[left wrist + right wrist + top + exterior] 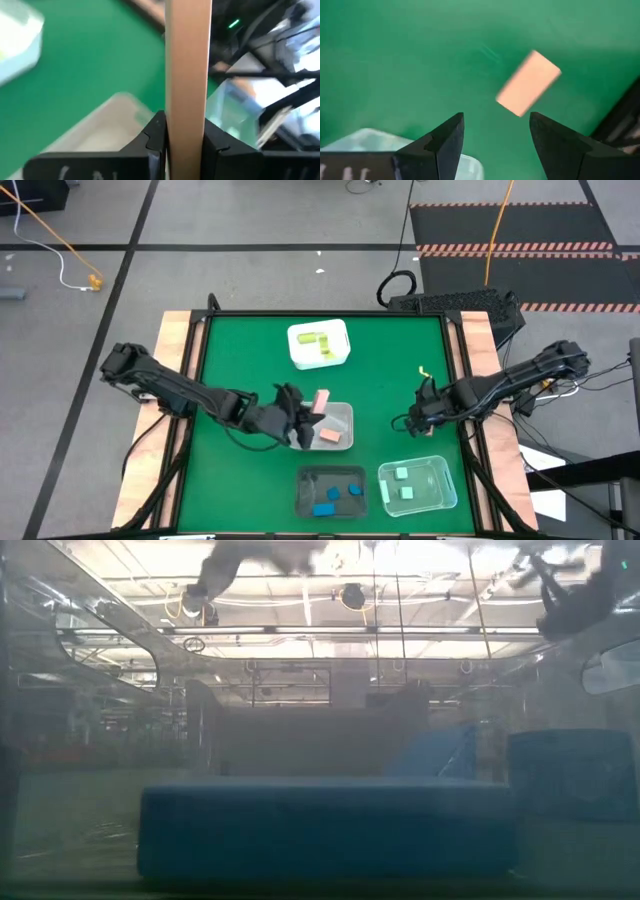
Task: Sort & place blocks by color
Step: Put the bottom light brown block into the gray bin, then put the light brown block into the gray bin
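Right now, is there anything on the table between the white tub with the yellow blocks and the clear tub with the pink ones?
No. From above, only bare green mat lies between the white tub and the clear tub.

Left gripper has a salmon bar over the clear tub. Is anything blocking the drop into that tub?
Nothing visible does. The left gripper is shut on the salmon bar right at the clear tub's edge, and the tub is open-topped with one salmon block lying inside, leaving free floor. The right gripper is moving, part open, well off to the side.
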